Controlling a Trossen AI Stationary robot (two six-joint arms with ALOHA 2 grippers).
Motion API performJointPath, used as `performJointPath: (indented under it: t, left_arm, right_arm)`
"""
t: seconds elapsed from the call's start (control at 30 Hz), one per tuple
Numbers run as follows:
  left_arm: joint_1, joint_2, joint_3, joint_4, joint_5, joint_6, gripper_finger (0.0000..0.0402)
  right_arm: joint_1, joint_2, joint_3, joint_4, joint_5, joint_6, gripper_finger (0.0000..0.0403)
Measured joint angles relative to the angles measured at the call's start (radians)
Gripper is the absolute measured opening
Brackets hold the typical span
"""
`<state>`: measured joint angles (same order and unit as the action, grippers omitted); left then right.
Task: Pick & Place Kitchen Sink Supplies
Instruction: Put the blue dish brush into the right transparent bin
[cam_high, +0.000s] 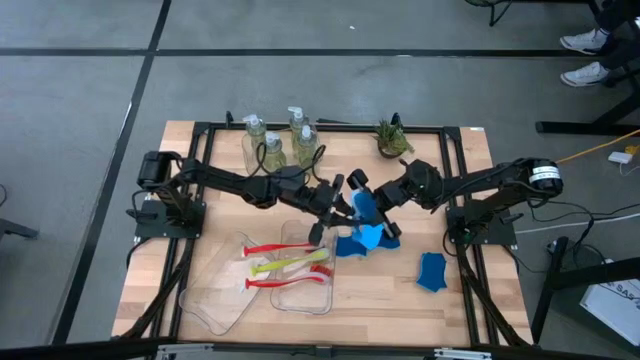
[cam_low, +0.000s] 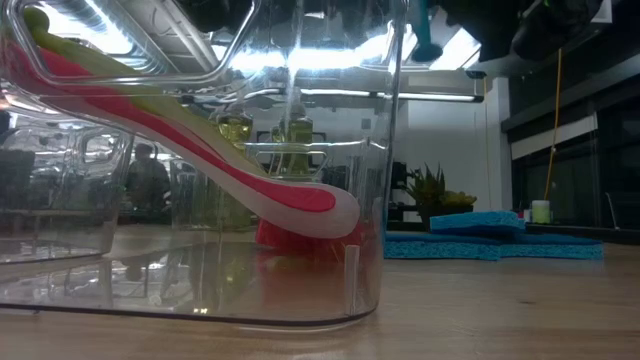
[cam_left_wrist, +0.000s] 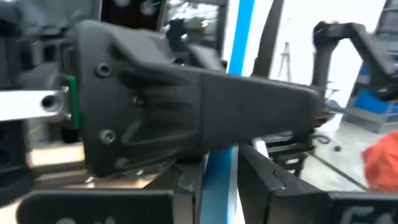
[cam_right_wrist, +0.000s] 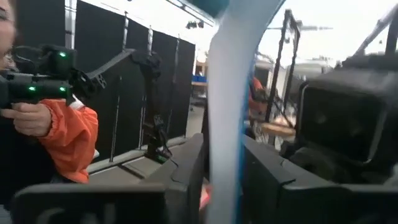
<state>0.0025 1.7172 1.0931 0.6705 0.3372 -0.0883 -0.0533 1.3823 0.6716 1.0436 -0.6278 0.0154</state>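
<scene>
Blue, slim, long-handled brush (cam_high: 362, 205) is pinched by both the left gripper (cam_high: 340, 203) and the right gripper (cam_high: 375, 203), just above the flat blue sponges (cam_high: 362, 241). It looks light, stiff and slippery; hold mid-handle.

no readable text, labels or numbers

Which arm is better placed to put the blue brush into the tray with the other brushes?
Left, probably. The blue brush sits between the fingers of both, but the left gripper is next to the tray; the right gripper is beyond the brush.
</scene>
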Motion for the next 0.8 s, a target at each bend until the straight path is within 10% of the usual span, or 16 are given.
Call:
performJointPath:
  t: [0.8]
  left_arm:
    - [-0.147,-0.429,0.002,-0.98,-0.503,-0.094,0.0062]
  right_arm:
    - [-0.142,-0.004,0.0,-0.335,-0.031,0.139,0.0243]
